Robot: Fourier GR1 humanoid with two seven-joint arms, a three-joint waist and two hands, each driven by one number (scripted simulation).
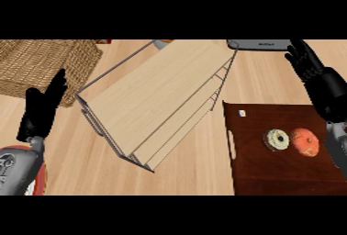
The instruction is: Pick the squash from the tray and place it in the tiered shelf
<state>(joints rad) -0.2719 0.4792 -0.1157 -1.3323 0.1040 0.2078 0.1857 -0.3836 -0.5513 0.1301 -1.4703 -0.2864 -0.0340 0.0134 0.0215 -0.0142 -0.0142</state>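
Head view: squash point(305, 142) sits on the tray point(271, 176) beside a donut point(277, 139). My right hand point(306, 59) hovers released beyond it, left hand point(42, 108) resting released. Nothing picked yet; next I'd reach down, then shelf point(159, 94).

A single head view looks steeply down on the worktop point(196, 170), forearms entering from the lower left and the right edge, fairly close.
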